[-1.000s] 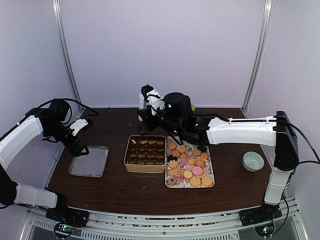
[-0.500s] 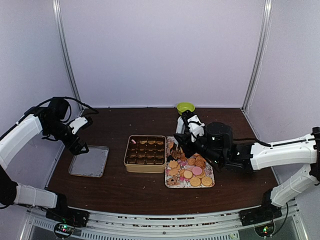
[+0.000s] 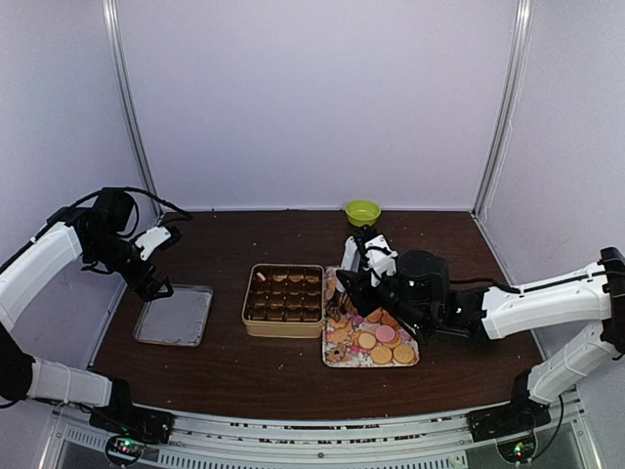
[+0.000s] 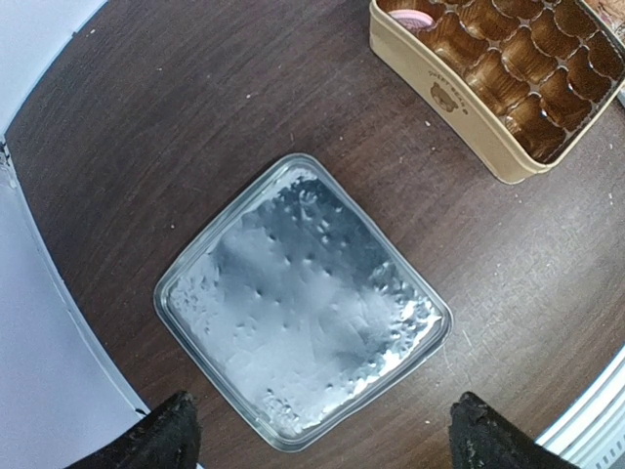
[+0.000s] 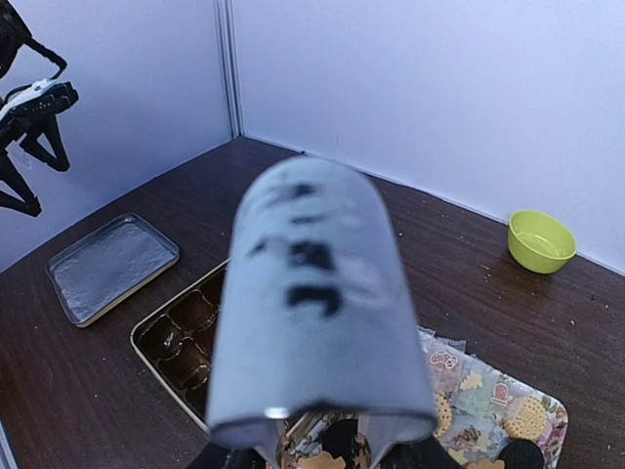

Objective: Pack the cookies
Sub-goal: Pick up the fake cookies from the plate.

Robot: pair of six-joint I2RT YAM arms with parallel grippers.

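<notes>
The cookies (image 3: pixel 376 337) lie in a pile on a patterned sheet right of centre: golden-tan, pink and a few dark ones; some show in the right wrist view (image 5: pixel 527 418). A cream tin (image 3: pixel 283 298) with a brown moulded plastic insert holds one pink cookie (image 3: pixel 260 277), seen also in the left wrist view (image 4: pixel 415 18). My right gripper (image 3: pixel 344 293) hangs low over the sheet's far left corner, shut on a pale grey tong-like tool (image 5: pixel 317 313) that blocks the middle of its wrist view and hides its tip. My left gripper (image 4: pixel 327 430) is open and empty above a silver tray (image 4: pixel 303 298).
The silver tray (image 3: pixel 176 315) lies left of the tin. A green bowl (image 3: pixel 362 210) stands at the back, also in the right wrist view (image 5: pixel 541 240). White walls close the table on three sides.
My right arm swung from behind the tin's far edge, right and toward me, down over the cookie sheet. The left arm has barely moved.
</notes>
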